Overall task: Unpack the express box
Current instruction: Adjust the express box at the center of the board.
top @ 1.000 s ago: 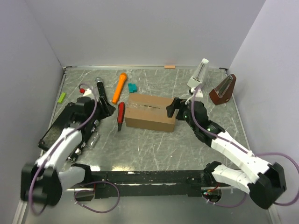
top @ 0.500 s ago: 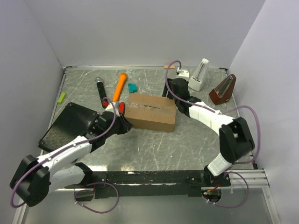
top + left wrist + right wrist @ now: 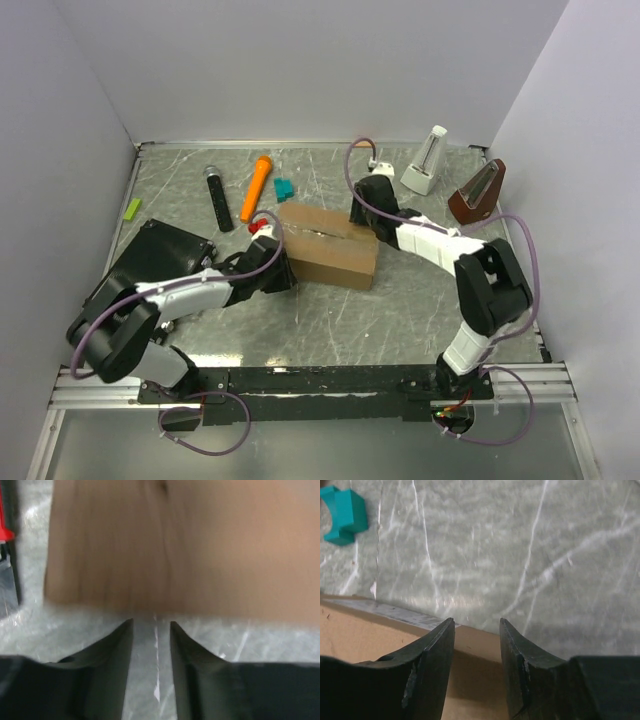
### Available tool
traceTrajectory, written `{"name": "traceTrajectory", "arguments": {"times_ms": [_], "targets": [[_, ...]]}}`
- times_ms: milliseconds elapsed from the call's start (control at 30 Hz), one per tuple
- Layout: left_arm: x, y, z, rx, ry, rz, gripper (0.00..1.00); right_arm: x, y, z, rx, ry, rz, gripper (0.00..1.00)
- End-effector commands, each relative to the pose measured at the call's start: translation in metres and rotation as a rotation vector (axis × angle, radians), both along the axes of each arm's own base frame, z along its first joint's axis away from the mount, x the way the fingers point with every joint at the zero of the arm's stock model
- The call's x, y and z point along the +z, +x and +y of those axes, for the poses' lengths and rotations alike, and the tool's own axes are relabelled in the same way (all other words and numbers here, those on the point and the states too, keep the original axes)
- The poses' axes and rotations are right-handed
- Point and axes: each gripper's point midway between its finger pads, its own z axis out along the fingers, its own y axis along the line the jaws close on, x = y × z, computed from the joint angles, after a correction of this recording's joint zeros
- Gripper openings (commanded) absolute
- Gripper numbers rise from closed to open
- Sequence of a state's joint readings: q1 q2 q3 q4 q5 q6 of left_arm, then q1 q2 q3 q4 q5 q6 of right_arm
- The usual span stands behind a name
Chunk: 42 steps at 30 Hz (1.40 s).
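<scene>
Black fingers of my left gripper (image 3: 151, 630) are standing slightly apart with nothing between them, pointing low at the near-left side of the express box (image 3: 190, 545), just beside the cardboard and, as far as the wrist view shows, not touching it. My right gripper (image 3: 476, 630) is part shut with the cardboard edge between its fingers at the box's far right corner, where a pale shiny tape strip (image 3: 390, 611) is running along the top. The box is sitting mid-table (image 3: 400, 310), flaps down and seam taped, so I am judging the unpacking as barely begun: the tape is waiting to be cut or peeled, the flaps to be folded back, and whatever is inside lifted out. A red-and-black tool (image 3: 5, 532) is lying just left of my left fingers, close enough to get nudged. Further out, a teal block (image 3: 342, 515), an orange marker (image 3: 257, 187) and a black stick (image 3: 217, 195) are lying beyond the box, and a black ribbed case (image 3: 150, 260) is lying beside my left arm.
</scene>
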State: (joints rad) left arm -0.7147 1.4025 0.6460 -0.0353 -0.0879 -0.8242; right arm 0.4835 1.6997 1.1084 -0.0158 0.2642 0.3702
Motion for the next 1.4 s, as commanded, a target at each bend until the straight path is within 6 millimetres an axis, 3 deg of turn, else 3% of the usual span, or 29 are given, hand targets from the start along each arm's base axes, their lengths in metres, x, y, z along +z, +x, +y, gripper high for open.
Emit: {"name": "traceTrajectory", "arguments": {"times_ms": [0, 100, 300, 500, 733, 867, 1033, 1200, 1267, 1367], "targets": [[0.000, 0.014, -0.002, 0.007, 0.061, -0.016, 0.45, -0.022, -0.055, -0.018, -0.004, 0.001, 0.123, 0.48], [0.006, 0.021, -0.005, 0.000, 0.053, -0.056, 0.50, -0.027, -0.084, -0.018, 0.023, 0.022, 0.152, 0.47], [0.027, 0.040, -0.008, -0.021, 0.079, -0.160, 0.51, -0.030, -0.145, -0.010, 0.100, 0.061, 0.178, 0.49], [0.044, 0.066, -0.015, -0.006, 0.073, -0.238, 0.51, -0.026, -0.175, -0.002, 0.137, 0.100, 0.188, 0.55], [0.057, 0.093, -0.017, -0.009, 0.030, -0.303, 0.51, -0.013, -0.183, 0.006, 0.183, 0.137, 0.168, 0.56], [0.057, 0.099, -0.016, -0.007, 0.042, -0.286, 0.51, -0.013, -0.183, -0.006, 0.122, 0.115, 0.169, 0.61], [0.063, 0.086, 0.001, 0.055, 0.024, -0.299, 0.53, 0.032, -0.170, -0.019, 0.056, 0.145, 0.014, 0.69], [0.054, 0.070, 0.003, 0.045, -0.012, -0.259, 0.52, 0.083, -0.162, 0.005, 0.176, 0.239, -0.120, 0.72], [0.050, 0.065, 0.008, 0.064, -0.006, -0.248, 0.52, 0.088, -0.158, 0.022, 0.256, 0.236, -0.112, 0.72], [0.056, 0.063, 0.019, 0.105, 0.002, -0.268, 0.53, 0.078, -0.150, 0.040, 0.322, 0.178, -0.028, 0.70]]}}
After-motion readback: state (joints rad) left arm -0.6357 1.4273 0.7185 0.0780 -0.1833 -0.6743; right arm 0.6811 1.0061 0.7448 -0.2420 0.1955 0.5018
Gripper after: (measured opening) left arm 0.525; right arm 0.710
